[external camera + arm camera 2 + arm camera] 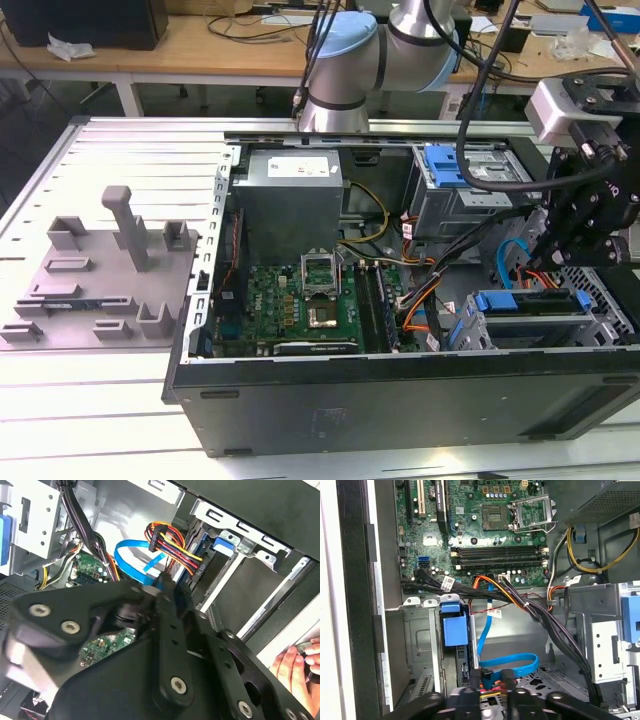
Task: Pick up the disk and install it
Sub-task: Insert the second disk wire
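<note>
The disk point(530, 303) sits in the drive cage point(600, 325) at the near corner of the open computer case on the exterior view's right, its blue rails showing along its upper side. In the first wrist view I look at it edge-on in the cage slot, with its blue rail end point(455, 626) facing the motherboard. The blue rail end point(223, 544) also shows in the second wrist view. My gripper point(565, 250) point(492, 700) hangs just above the cage and the disk. It is open, with only cables visible in the gap between its fingers.
Orange, red and blue cables point(510, 662) run between the gripper and the cage. The motherboard point(300, 295) lies mid-case, the power supply point(290, 195) behind it, and a second blue-railed bay point(455, 165) at the back. A grey fixture point(95, 270) stands on the left. A hand point(300, 660) rests outside the case.
</note>
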Robot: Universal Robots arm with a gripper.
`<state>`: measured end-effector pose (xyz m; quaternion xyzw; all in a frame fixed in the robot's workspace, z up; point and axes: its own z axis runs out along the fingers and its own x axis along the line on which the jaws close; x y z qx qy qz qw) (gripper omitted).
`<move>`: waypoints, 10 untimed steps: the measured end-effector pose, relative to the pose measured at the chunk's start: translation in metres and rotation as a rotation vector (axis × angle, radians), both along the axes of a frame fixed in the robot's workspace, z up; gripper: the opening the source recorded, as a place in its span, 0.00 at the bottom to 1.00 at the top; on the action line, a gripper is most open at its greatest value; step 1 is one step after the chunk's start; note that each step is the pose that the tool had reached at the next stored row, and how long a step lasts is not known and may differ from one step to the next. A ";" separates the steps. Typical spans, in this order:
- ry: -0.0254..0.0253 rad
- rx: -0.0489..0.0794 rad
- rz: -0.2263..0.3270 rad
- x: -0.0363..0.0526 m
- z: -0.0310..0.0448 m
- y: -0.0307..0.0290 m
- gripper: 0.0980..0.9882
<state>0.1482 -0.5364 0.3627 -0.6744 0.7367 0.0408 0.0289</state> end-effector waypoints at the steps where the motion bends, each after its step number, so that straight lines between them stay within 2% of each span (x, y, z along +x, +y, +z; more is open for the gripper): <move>1: 0.0000 -0.001 0.000 0.0000 0.0000 0.0000 0.13; 2: 0.0000 -0.002 0.000 0.0000 0.0000 0.0000 0.13; 3: 0.0000 -0.004 0.000 0.0000 0.0001 0.0000 0.07; 10: 0.0000 -0.006 0.000 -0.0001 0.0000 0.0003 0.07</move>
